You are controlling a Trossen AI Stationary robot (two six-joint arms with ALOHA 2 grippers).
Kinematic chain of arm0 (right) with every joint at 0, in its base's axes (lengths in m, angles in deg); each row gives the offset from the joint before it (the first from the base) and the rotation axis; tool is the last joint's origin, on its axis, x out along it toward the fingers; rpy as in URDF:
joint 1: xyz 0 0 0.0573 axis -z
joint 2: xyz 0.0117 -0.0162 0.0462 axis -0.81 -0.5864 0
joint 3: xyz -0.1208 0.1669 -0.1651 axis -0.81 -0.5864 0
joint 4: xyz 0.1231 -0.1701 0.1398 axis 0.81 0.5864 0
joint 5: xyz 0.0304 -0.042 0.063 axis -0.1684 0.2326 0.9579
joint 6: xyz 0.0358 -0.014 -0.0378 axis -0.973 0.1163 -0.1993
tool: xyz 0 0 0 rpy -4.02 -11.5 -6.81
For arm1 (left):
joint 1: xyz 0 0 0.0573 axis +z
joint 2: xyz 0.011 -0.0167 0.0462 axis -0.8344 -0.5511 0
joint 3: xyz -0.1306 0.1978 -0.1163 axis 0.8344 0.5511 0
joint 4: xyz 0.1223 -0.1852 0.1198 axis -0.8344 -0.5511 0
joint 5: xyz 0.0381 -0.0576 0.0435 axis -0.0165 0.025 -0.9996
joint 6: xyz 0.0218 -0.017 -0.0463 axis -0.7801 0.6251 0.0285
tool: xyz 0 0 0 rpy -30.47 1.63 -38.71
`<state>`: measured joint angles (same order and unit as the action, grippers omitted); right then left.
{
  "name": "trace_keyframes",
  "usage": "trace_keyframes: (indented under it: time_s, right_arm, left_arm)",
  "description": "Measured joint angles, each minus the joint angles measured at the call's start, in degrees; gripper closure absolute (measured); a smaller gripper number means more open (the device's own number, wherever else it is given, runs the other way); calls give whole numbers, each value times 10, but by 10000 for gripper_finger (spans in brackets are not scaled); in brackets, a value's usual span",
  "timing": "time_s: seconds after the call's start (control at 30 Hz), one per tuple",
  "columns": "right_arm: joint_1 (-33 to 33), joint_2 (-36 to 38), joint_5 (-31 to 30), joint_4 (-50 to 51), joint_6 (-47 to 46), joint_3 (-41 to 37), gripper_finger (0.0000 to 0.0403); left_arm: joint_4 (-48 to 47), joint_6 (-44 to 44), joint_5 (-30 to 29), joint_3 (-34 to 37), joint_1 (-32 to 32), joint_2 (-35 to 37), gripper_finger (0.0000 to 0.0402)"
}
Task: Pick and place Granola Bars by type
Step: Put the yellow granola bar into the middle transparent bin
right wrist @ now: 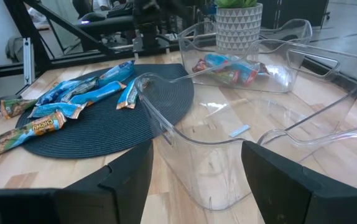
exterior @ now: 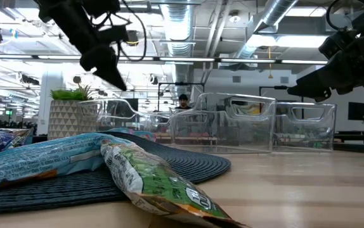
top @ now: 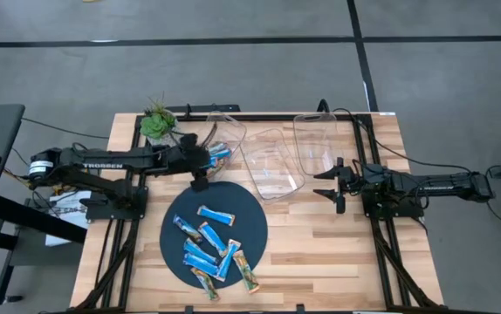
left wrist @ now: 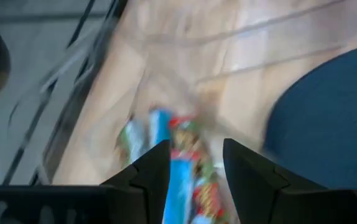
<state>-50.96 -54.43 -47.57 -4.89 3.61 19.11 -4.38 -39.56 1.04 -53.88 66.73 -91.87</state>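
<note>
Several granola bars [top: 211, 249] lie on the dark round mat [top: 255, 218], mostly blue, with a green one nearest the low camera [exterior: 156, 180]. A few blue-and-red bars [right wrist: 228, 68] lie in the left clear bin [top: 224, 131]. My left gripper [top: 209, 161] hovers over that bin's near part with its fingers apart. In its wrist view a blurred blue-and-red bar [left wrist: 181, 180] shows in the gap of the gripper [left wrist: 196, 155]. My right gripper [top: 333, 185] waits open by the right bin [top: 316, 139], touching nothing. My left gripper points slanting down over the left bin, and a blue-and-red bar [left wrist: 166, 134] shows between its fingers. The picture is blurred, but the fingers do not touch that bar; it lies in the bin below them.
Three clear bins stand in a row at the table's far side, the middle one [top: 272, 166] tilted toward the mat. A potted plant [top: 157, 122] stands at the far left corner. Bare wood [top: 320, 253] lies to the right of the mat.
</note>
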Motion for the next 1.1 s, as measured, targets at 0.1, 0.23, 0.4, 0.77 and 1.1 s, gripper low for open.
trace_keyframes:
  time_s: [0.1, 0.23, 0.4, 0.77, 1.1]
  right_arm:
    - [0, 0, 0, 0, 0, 0, 163]
    - [0, 0, 0, 0, 0, 0, 163]
    - [0, 0, 0, 0, 0, 0, 163]
    - [0, 0, 0, 0, 0, 0, 163]
    - [0, 0, 0, 0, 0, 0, 163]
  left_arm:
    - [25, -14, 12, 0, -41, 0, 262]
    - [48, -15, 47, 0, -103, 0, 262]
    - [49, -8, 76, 0, -187, 0, 262]
    - [-4, 55, 75, -1, -273, -46, 263]
    - [-21, 44, 75, -27, -264, -159, 263]
